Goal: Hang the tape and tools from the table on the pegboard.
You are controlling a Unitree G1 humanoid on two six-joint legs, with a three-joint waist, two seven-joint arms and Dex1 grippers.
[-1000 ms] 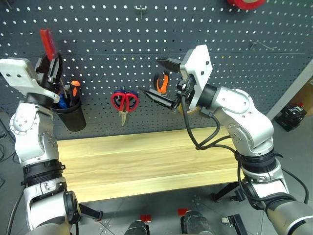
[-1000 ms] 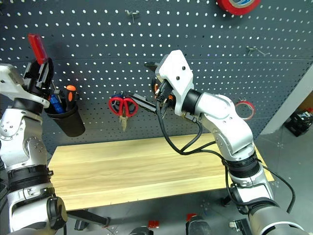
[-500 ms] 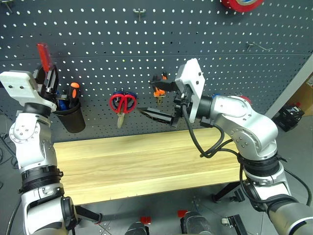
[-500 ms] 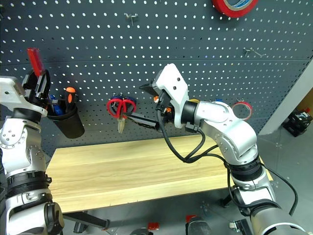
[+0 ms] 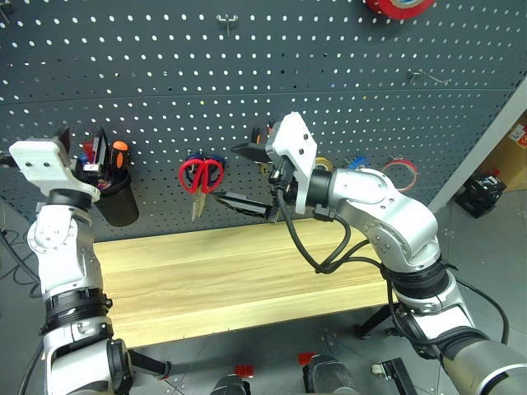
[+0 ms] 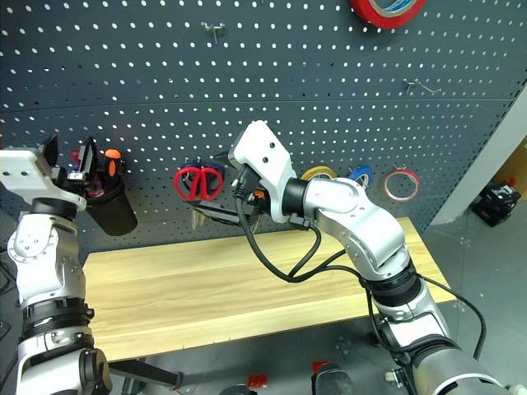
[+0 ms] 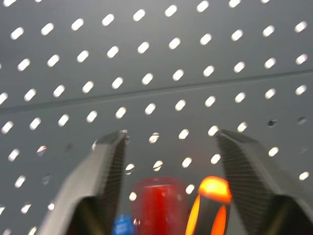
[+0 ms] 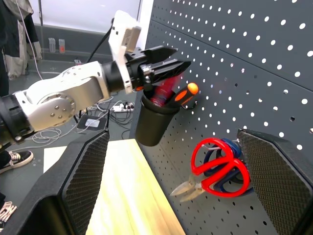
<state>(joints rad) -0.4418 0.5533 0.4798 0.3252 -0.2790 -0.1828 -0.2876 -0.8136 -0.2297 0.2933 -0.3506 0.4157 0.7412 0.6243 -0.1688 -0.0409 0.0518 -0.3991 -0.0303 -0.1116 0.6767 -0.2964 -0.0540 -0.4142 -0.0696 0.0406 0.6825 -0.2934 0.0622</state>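
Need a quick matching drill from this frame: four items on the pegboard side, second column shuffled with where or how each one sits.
Column 1
1. red-handled scissors
2. red-handled screwdriver
3. left gripper
4. big red tape roll

Column 2
A. at the top edge of the pegboard
B. open, just above the black cup
C. standing in the black cup, handle up
D. hanging on a hook, blades down, in front of a blue-handled pair

Pairs: 1-D, 2-C, 3-B, 4-A
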